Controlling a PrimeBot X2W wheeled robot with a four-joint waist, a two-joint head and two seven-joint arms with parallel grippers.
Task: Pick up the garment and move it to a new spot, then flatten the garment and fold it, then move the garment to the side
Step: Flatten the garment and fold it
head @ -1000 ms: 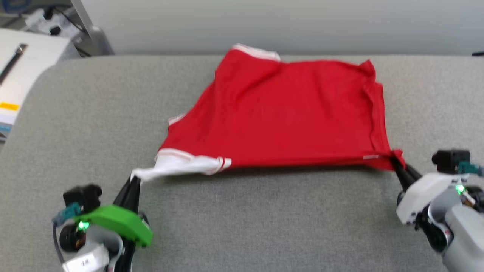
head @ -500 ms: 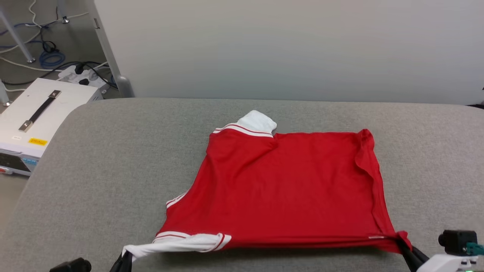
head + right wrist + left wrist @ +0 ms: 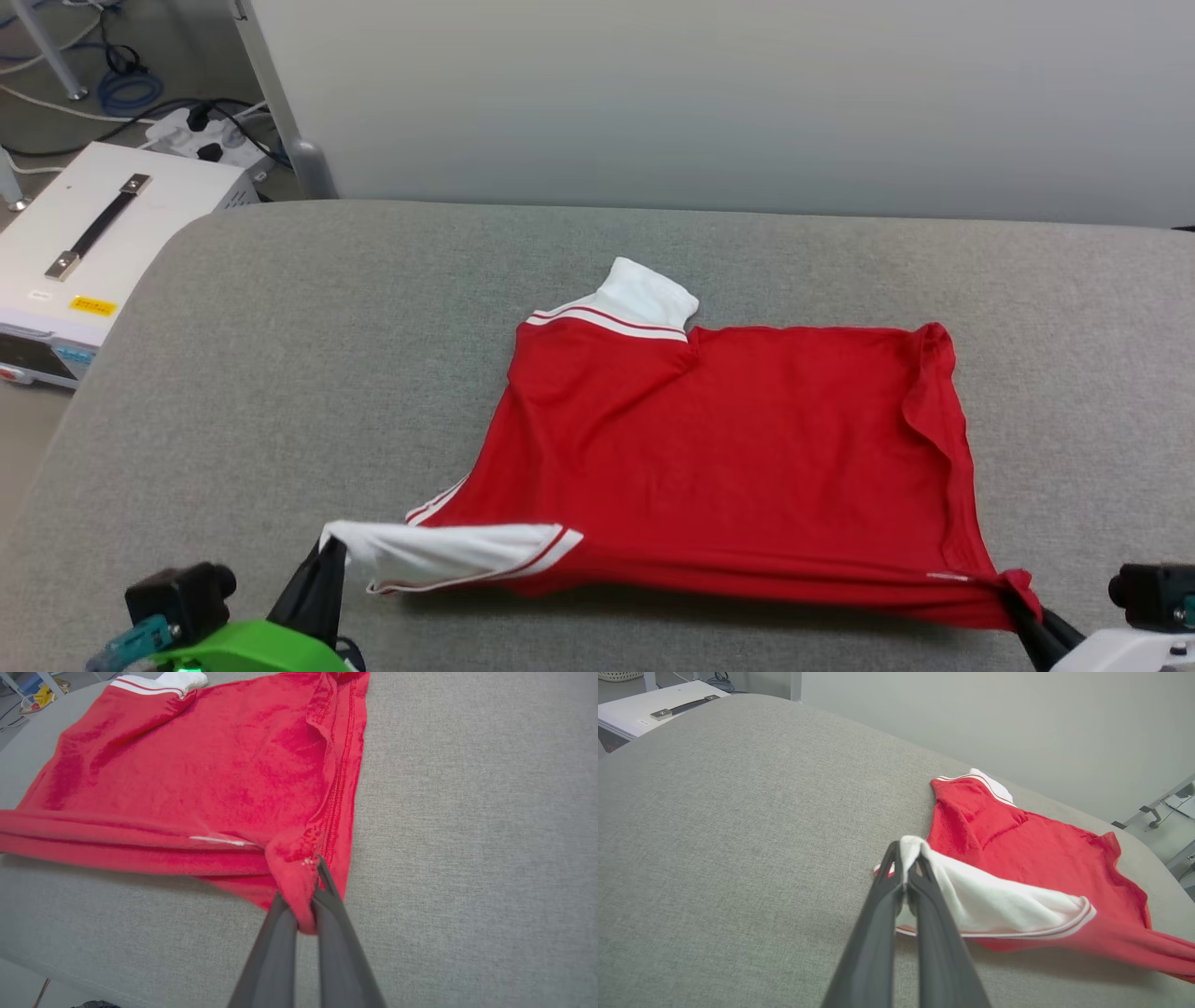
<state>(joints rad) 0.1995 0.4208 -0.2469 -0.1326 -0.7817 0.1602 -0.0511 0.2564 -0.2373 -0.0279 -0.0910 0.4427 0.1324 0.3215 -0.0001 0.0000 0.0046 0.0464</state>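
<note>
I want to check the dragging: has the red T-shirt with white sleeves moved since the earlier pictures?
Yes. The red T-shirt with white sleeves slid toward the robot: its gap to the grey table's far edge widened.

1. Even, bright, diffuse light is given throughout — colours are rendered cleanly.
2. A soft, narrow shadow is cast on the tabletop [image 3: 280, 373] beneath the lifted near edge of the garment [image 3: 747, 448].
3. In the wrist views, the left tool [image 3: 903, 858] and right tool [image 3: 301, 882] are softened near the lens — the tabletop is bowed toward the edges.

Lab: white instrument box [image 3: 103, 224], power strip [image 3: 201, 135], loose floor cables [image 3: 119, 93], grey padded worktable [image 3: 280, 373].
</note>
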